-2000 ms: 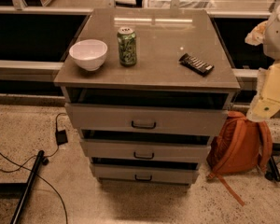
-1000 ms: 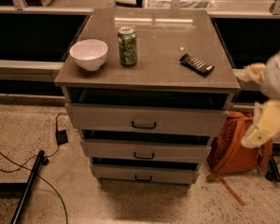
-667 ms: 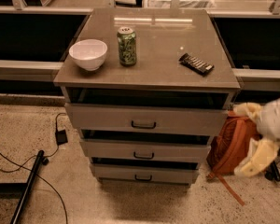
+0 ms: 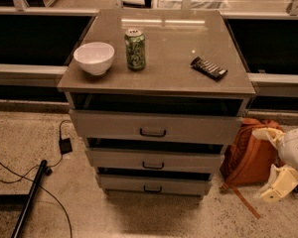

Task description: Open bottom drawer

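Gripper apparently lower than before, right of bottom drawer, apart; open.

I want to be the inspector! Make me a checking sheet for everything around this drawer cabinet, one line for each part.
Surface: brown cabinet top, holding three things.
Job's things: bottom drawer, lowest of three, its inside not showing; its small dark handle has nothing touching it.
Clutter: white bowl; green can upright beside it; dark wrapped bar lying flat to the right.
Gripper: gripper low at the right, near the floor, apart from the cabinet.
Cables: black cables, a small black box and a black pole on the floor, left.
Surroundings: orange backpack on the speckled floor, right of the cabinet.
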Tool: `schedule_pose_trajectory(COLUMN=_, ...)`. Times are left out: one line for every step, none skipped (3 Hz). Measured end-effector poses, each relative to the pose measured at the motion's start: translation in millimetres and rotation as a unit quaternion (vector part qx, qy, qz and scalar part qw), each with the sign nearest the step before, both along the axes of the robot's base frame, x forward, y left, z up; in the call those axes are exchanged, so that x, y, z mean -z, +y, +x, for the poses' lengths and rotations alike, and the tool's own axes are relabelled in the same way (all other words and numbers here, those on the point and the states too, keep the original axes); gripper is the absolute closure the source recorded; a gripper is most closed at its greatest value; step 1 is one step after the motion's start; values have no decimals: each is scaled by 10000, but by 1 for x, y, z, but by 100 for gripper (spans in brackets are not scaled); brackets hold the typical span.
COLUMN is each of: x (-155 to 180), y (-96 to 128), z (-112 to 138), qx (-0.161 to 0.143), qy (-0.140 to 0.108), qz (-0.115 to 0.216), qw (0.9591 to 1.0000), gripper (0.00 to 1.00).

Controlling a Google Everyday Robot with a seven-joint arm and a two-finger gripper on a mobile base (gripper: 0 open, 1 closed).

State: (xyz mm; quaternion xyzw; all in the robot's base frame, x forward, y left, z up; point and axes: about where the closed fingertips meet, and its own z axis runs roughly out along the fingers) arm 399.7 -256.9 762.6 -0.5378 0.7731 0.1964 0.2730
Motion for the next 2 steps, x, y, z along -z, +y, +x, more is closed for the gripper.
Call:
schedule_pose_trajectory(x=40, y=11, z=7, qx=-165, qy=-145, qz=324, qw=9992, gripper=0)
schedule_pose_trajectory(x=169, y=35, z=9, qx=-426, qy=-245, qz=913, qw=9946, gripper=0)
